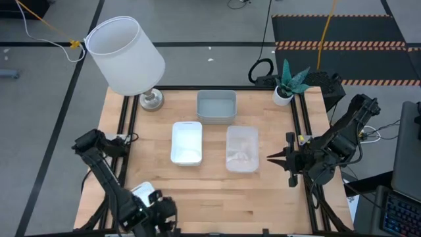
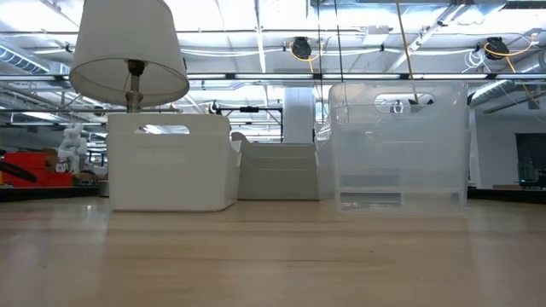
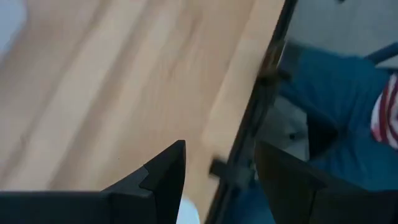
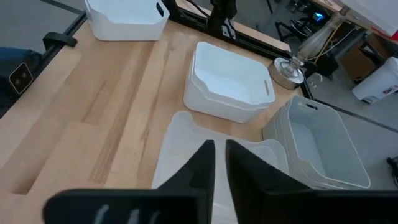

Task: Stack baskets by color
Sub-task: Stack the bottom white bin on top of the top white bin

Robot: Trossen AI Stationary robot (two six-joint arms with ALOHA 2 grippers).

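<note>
My right hand (image 1: 270, 158), fingers pressed together, sits just beside the clear rectangular plastic basket (image 1: 242, 149), whose long axis runs across my reach. My left hand (image 3: 217, 180), spread and empty, moves at the counter's (image 1: 217, 197) near edge, farther off.

1. Three baskets cluster mid-table: a white basket (image 1: 186, 142), a clear basket (image 1: 242, 149) just beside it with a narrow strip of bare wood between, and a grey-blue basket (image 1: 216, 106) behind them.
2. A lamp (image 1: 126, 55) leans over the far left corner, and its base (image 1: 151, 99) stands near the grey-blue basket.
3. A small plant (image 1: 287, 82) occupies the far right corner.
4. The near half of the table (image 1: 223, 197) is open wood.
5. The right gripper (image 1: 271, 157) sits just beside the clear basket's right side.
6. Another white basket (image 1: 145, 194) rests at the near left edge by the left gripper (image 3: 221, 171).
</note>
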